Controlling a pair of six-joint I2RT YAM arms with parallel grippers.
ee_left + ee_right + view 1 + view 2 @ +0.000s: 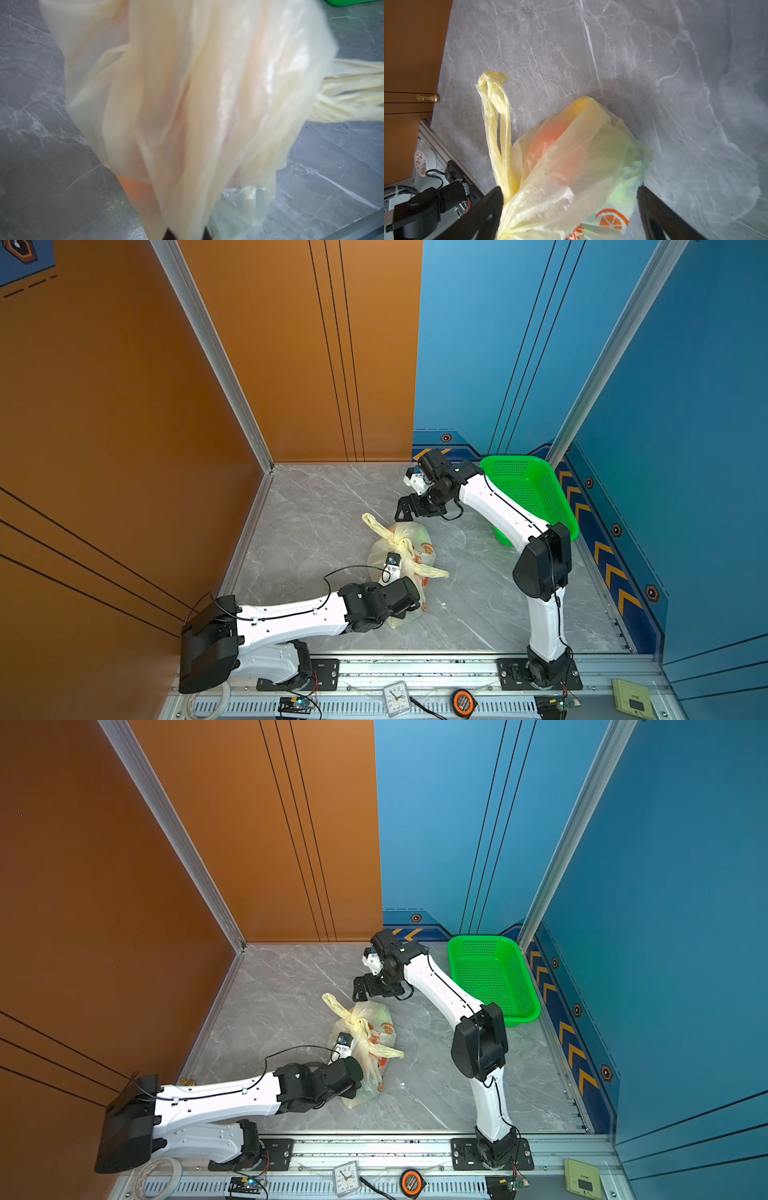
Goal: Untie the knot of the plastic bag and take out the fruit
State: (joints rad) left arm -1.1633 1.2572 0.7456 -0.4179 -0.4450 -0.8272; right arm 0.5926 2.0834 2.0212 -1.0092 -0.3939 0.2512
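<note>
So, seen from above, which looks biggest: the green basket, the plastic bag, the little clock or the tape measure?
In a top view:
1. green basket
2. plastic bag
3. clock and tape measure, too alike to rank

Reaches low and forward with the left arm (291, 620), left gripper (187, 234) pinched shut on the plastic bag (415, 539) — poises the right gripper (405, 511) wide open, fingers down.

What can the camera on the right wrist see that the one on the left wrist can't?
Only the right wrist view: the open right gripper, red and green fruit showing through the plastic bag, and a strap end sticking up. Only the left wrist view: a corner of the green basket and blurred close-up folds. Both: the bag on the grey marble table.
</note>
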